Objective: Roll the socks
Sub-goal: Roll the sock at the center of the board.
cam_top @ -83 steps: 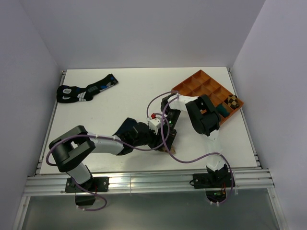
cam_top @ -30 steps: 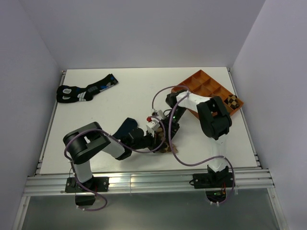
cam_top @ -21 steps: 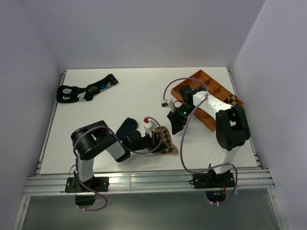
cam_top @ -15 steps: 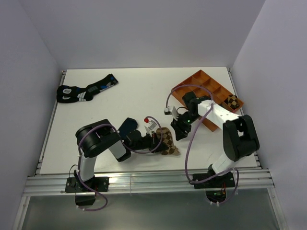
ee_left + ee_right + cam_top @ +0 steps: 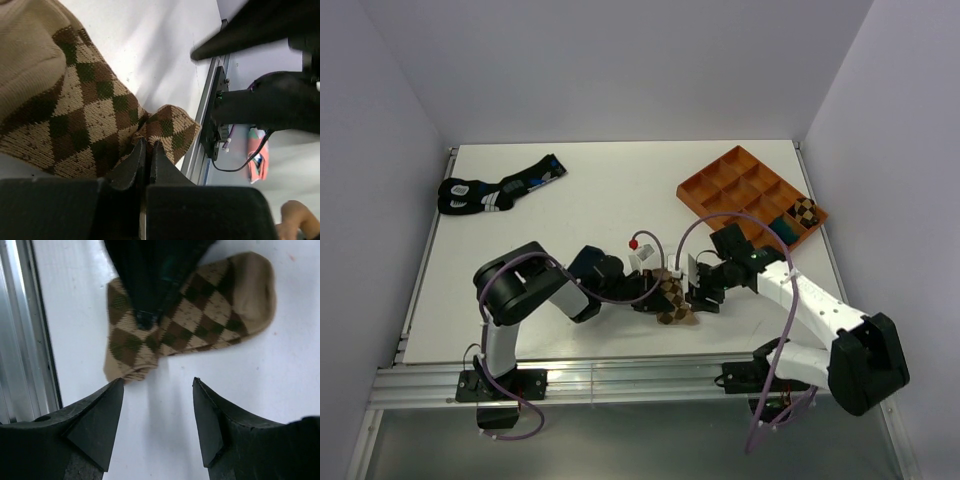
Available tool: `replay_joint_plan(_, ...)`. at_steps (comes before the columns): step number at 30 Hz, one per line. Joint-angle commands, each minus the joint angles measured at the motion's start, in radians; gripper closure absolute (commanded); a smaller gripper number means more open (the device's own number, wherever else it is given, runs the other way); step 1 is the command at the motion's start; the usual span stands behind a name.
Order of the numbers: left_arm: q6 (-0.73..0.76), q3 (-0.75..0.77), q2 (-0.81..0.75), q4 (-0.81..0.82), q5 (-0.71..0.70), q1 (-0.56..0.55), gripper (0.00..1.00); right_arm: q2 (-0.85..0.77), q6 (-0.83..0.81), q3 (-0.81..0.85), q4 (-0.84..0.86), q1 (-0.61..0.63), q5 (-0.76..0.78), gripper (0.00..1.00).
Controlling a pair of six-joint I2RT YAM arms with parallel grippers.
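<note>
The tan argyle sock [image 5: 675, 300] lies folded on the white table near its front edge. My left gripper [image 5: 656, 289] is shut on a fold of it; the left wrist view shows the closed fingertips [image 5: 140, 150] pinching the sock [image 5: 75, 100]. My right gripper [image 5: 699, 293] is open and empty just right of the sock. In the right wrist view its gap [image 5: 157, 385] faces the sock's cuff end [image 5: 200, 315] with bare table between. The navy sock is partly hidden behind the left arm's wrist.
An orange divided tray [image 5: 725, 180] stands at the back right with an argyle roll [image 5: 805, 210] and a dark roll [image 5: 784, 229] in its cells. Black socks with blue and white markings [image 5: 500, 187] lie at the back left. The table's metal front rail [image 5: 20, 330] is close.
My right arm has risen a little over the table beside the argyle sock, gripper open. My left gripper has dragged the sock a little to the right.
</note>
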Motion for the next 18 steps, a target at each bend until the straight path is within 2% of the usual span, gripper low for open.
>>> replay_joint_plan(1, 0.038, -0.028, 0.070, -0.495, 0.027, 0.002, 1.00, -0.081, -0.030, -0.057, 0.083, 0.057, 0.025, 0.35)
replay_joint_plan(8, 0.049, 0.006, 0.084, -0.566, 0.050, 0.030, 1.00, -0.172, -0.014, -0.152, 0.154, 0.170, 0.080, 0.31)
replay_joint_plan(18, 0.073, 0.039, 0.107, -0.621, 0.074, 0.048, 1.00, -0.157, 0.025, -0.231, 0.286, 0.300, 0.198, 0.30)
